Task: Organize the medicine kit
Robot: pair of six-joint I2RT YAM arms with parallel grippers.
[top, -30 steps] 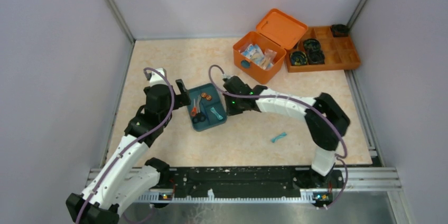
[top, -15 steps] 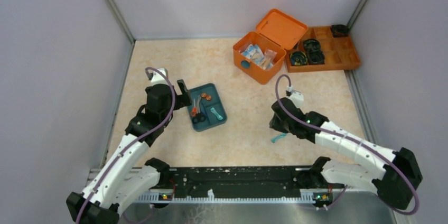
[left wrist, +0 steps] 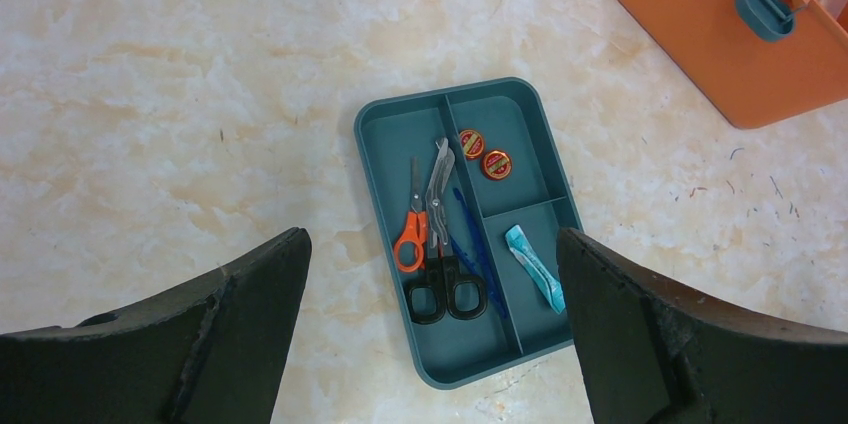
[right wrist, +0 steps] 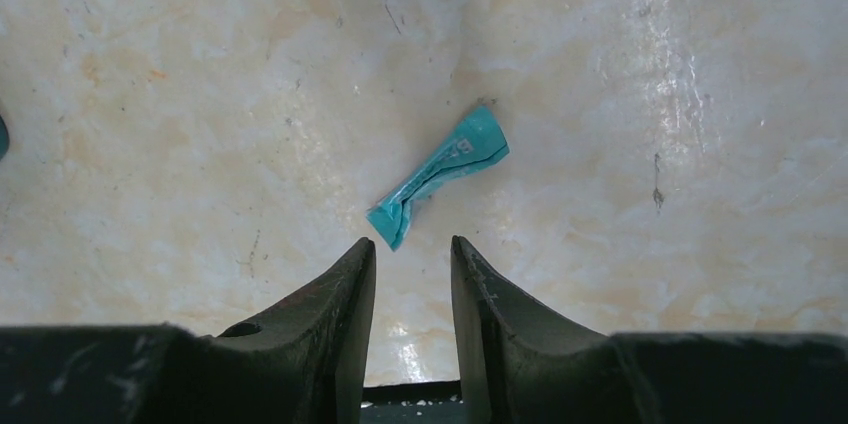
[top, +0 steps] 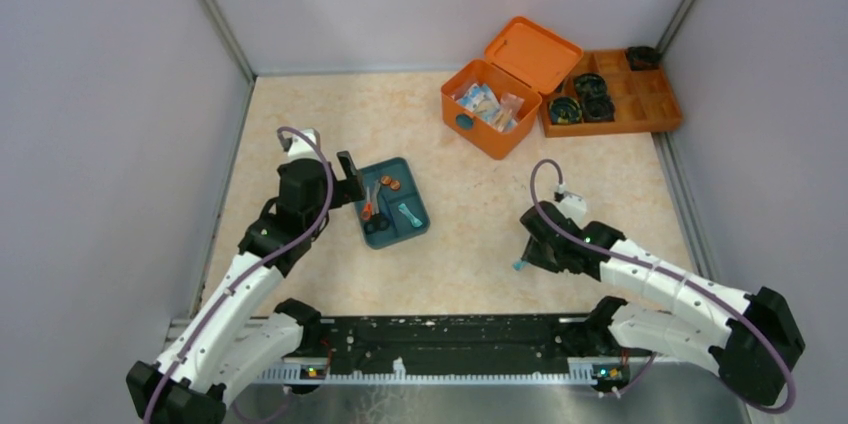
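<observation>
Your left gripper (left wrist: pixel 430 240) hangs with its fingers spread wide and empty above the teal tray (left wrist: pixel 398 136) (scissors (left wrist: pixel 436 176), two round tins (left wrist: pixel 484 154) and a teal sachet (left wrist: pixel 533 266) inside). Farther right, at the back, the medicine kit (top: pixel 478 134) sits lid-open on the table (top: pixel 470 214), just beside the orange divided tray (top: pixel 655 104). Your right gripper (right wrist: pixel 412 256) has its fingers slightly apart, gripping nothing, near a crumpled teal packet (right wrist: pixel 440 176).

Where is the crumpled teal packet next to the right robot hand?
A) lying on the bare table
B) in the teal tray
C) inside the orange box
A: the crumpled teal packet lies flat on the table, just ahead of the tips of the right gripper, with no box or tray around it.
</observation>
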